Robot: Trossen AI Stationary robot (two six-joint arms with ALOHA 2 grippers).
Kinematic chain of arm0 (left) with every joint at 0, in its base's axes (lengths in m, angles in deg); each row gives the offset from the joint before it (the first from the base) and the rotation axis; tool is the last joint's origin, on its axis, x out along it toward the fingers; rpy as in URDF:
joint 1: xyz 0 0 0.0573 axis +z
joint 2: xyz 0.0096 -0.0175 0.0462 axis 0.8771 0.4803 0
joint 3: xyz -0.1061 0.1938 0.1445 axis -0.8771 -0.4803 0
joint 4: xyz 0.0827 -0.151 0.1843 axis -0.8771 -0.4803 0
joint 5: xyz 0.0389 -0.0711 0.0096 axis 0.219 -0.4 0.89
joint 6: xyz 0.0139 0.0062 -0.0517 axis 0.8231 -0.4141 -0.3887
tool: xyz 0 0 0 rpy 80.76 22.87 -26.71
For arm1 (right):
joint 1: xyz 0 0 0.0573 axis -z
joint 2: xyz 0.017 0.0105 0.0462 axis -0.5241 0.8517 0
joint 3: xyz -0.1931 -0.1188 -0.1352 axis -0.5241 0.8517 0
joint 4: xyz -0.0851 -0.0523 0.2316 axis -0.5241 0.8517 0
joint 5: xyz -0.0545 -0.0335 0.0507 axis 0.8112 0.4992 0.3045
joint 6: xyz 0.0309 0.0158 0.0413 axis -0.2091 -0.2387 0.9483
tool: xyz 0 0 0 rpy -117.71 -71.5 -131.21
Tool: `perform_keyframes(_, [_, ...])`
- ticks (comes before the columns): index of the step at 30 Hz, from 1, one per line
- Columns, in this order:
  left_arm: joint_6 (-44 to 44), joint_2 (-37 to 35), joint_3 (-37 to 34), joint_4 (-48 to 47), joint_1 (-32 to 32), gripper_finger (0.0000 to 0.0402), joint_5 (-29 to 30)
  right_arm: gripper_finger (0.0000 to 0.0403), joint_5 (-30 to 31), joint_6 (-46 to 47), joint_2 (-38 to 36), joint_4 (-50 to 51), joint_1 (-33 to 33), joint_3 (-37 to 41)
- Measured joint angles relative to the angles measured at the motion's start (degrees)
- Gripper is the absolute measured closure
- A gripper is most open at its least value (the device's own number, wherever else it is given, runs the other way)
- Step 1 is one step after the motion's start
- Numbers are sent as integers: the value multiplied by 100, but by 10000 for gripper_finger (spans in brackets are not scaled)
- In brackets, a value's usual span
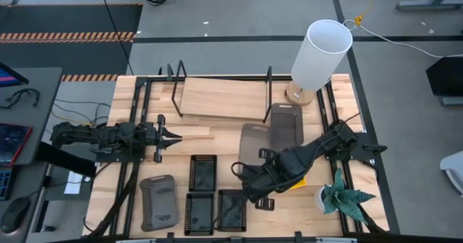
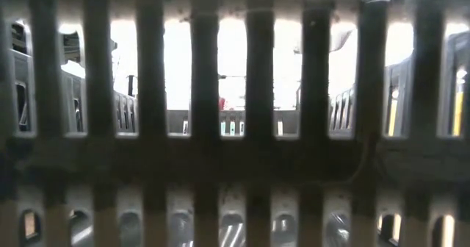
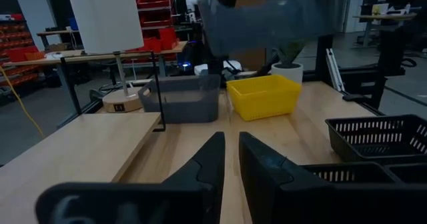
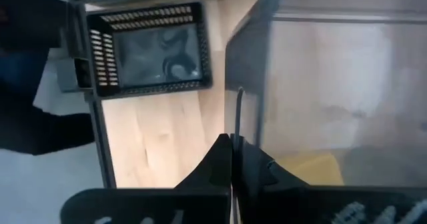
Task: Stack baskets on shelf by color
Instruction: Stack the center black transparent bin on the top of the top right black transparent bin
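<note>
My right gripper (image 1: 255,169) (image 4: 231,139) hovers over the table's near right part, shut on a dark grey basket (image 1: 253,142) (image 3: 267,17). A yellow basket (image 3: 263,96) (image 1: 298,184) sits under this arm. Another grey basket (image 1: 286,124) (image 3: 183,97) rests on the table by the shelf's right end frame. A third grey one (image 1: 159,202) and three black mesh baskets (image 1: 203,172) (image 1: 199,212) (image 1: 231,208) stand near the table's near edge. The shelf (image 1: 221,98) holds no baskets. My left gripper (image 1: 179,136) (image 3: 231,139) waits at mid-left, fingers all but together, touching nothing. My right gripper pinches one side wall of the grey basket at its rim (image 4: 235,111), one finger inside and one outside. The fingers come from above, pointing down. The basket is lifted clear of the table and tilted, and the yellow basket shows through its bottom.
A lamp with a white shade (image 1: 322,55) stands at the far right corner, and a potted plant (image 1: 340,196) at the near right. The wall of a mesh basket (image 2: 235,129) fills the low view. Bare wood lies between the shelf and the black baskets.
</note>
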Motion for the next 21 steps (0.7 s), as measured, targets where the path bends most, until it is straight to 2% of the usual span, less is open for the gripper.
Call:
perform_keyframes(9, [0, 2, 2, -1, -2, 343, -2, 400, -198, 341, -1112, 30, -13, 2314])
perform_keyframes(17, [0, 0, 0, 1, -2, 350, 0, 400, -175, -25, -2377, -64, 52, 4297])
perform_keyframes(21, [0, 2, 0, 1, 0, 345, 0, 399, 75, -473, -2994, -279, 226, 5190])
